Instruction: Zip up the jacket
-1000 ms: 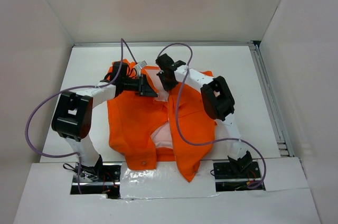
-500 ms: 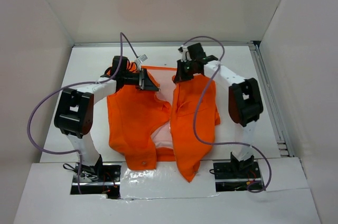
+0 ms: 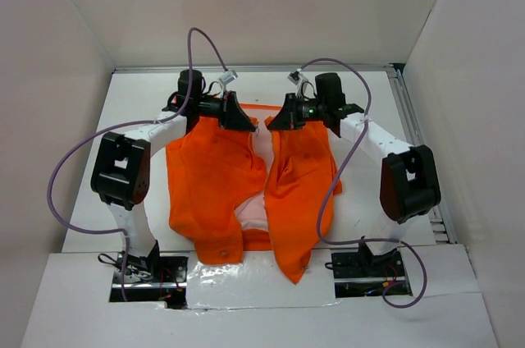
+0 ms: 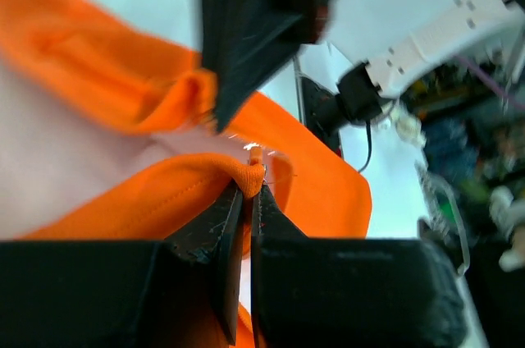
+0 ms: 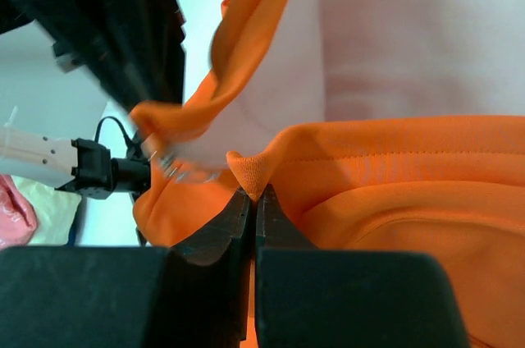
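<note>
Orange jacket (image 3: 215,188), top edges apart

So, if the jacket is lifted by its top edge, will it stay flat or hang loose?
Probably floppy: the jacket lies in soft folds and bunches where the left claw and right claw pinch it. Likely light, as the fabric looks thin. Its lower part would probably sag.

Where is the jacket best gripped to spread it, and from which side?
Each panel's stitched front edge at the far end, from the outer sides: the jacket lies open, and the left gripper and right gripper pinch thin ridges there.
</note>
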Controlling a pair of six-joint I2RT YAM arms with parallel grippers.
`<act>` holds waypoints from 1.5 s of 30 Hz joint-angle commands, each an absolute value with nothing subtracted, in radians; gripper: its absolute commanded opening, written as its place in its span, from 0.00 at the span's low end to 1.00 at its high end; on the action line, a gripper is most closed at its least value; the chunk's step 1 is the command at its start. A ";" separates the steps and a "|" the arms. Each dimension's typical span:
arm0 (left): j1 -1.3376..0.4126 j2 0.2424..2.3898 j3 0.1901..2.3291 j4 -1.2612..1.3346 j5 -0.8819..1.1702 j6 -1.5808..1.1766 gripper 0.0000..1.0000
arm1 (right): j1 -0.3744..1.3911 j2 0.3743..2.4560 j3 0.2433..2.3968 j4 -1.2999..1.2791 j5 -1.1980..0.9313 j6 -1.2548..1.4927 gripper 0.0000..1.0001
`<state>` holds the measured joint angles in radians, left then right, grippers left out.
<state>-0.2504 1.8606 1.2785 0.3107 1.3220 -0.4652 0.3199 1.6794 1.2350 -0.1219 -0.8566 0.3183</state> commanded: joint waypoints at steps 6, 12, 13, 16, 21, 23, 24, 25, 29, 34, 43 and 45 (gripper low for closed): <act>-0.333 1.824 1.402 0.405 1.438 -0.232 0.00 | 0.318 1.603 1.308 -0.087 -0.859 0.247 0.00; -0.339 1.839 1.424 0.445 1.312 -0.269 0.00 | 0.376 1.569 1.350 -0.173 -0.874 0.176 0.00; -0.341 1.839 1.430 0.411 1.230 -0.265 0.00 | 0.385 1.553 1.339 -0.170 -0.859 0.181 0.00; -0.347 1.815 1.390 0.445 1.099 -0.297 0.00 | 0.413 1.496 1.304 -0.205 -0.761 0.195 0.00; -0.393 1.760 1.321 0.497 0.895 -0.301 0.00 | 0.463 1.479 1.304 -0.265 -0.687 0.229 0.00; -0.408 1.738 1.280 0.547 0.858 -0.298 0.00 | 0.483 1.459 1.308 -0.287 -0.617 0.221 0.00; -0.408 1.732 1.266 0.575 0.882 -0.308 0.00 | 0.489 1.442 1.305 -0.290 -0.592 0.218 0.00; -0.407 1.726 1.249 0.645 0.915 -0.324 0.00 | 0.489 1.433 1.301 -0.291 -0.566 0.213 0.00; -0.376 1.752 1.221 0.790 1.037 -0.419 0.00 | 0.447 1.394 1.267 -0.273 -0.468 0.244 0.00; -0.308 1.850 1.249 0.975 1.256 -0.580 0.00 | 0.318 1.376 1.223 -0.215 -0.624 0.256 0.00; -0.282 2.019 1.439 1.133 1.451 -0.721 0.00 | 0.302 1.417 1.223 -0.129 -0.784 0.184 0.00; -0.275 2.046 1.462 1.184 1.483 -0.770 0.00 | 0.305 1.436 1.223 -0.118 -0.761 0.183 0.00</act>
<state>-0.2771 2.0281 1.3907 0.9901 1.3872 -0.7109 0.2970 1.4174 1.2163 -0.2096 -0.7361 0.2104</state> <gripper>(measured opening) 0.165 0.025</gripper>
